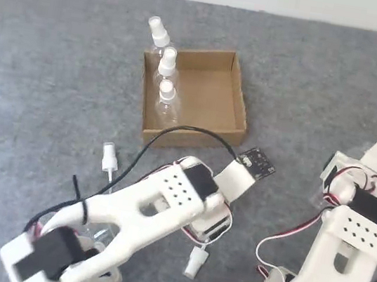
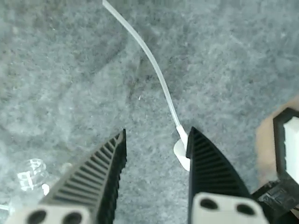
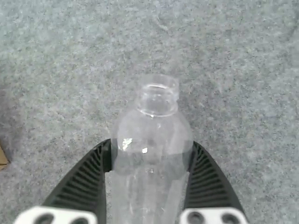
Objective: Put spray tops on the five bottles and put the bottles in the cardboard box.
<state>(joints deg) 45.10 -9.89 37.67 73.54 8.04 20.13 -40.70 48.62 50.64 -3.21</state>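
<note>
From above, three capped bottles (image 1: 166,88) sit at the cardboard box's (image 1: 241,99) nine-o'clock wall. My left gripper (image 2: 157,134) gapes, a spray top (image 2: 180,152) on the worktop (image 2: 70,70) against one finger (image 2: 205,163); closing on it seems next. My right gripper (image 3: 152,145) clamps an uncapped bottle (image 3: 154,126).

- Three capped bottles (image 1: 158,37) (image 1: 166,67) (image 1: 168,102).
- Two open-necked bottles (image 3: 152,140) (image 2: 32,170), making five in all.
- Two loose spray tops (image 1: 109,159) (image 1: 195,261), each with a tube.
- One cardboard box (image 1: 239,95).
- Two white arms (image 1: 158,204) (image 1: 350,243).
</note>
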